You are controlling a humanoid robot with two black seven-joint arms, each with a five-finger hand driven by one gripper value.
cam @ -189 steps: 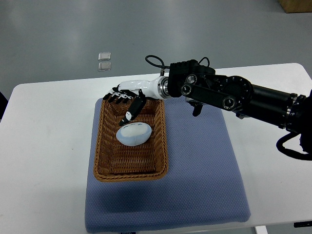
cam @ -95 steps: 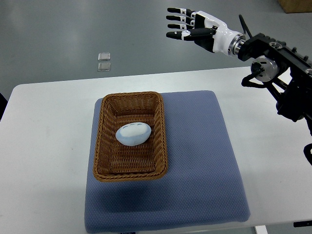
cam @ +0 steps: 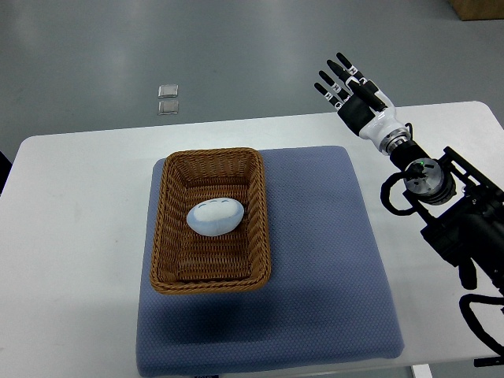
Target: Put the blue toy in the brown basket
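basket: brown wicker basket (cam: pixel 162 236) sits on the left half of the blue mat (cam: pixel 331 276)
toy: pale blue toy (cam: pixel 214 216) lies inside the basket, nothing touching it
right hand (cam: pixel 358 101): up at the table's far edge, well right of the toy, fingers spread, holding nothing

I look down on a white worktop (cam: pixel 87 236) with rounded corners that fills most of the view. A blue-grey padded mat (cam: pixel 323 268) lies across its middle, reaching to the near edge. Beyond the far edge is a smooth grey floor (cam: pixel 157 39) with soft, pale reflections of overhead light. Two small clear square pieces (cam: pixel 168 98) sit on the floor, one just behind the other. A brown box corner (cam: pixel 479 8) shows at the top right. A dark shape (cam: pixel 4 169) pokes in at the left edge.
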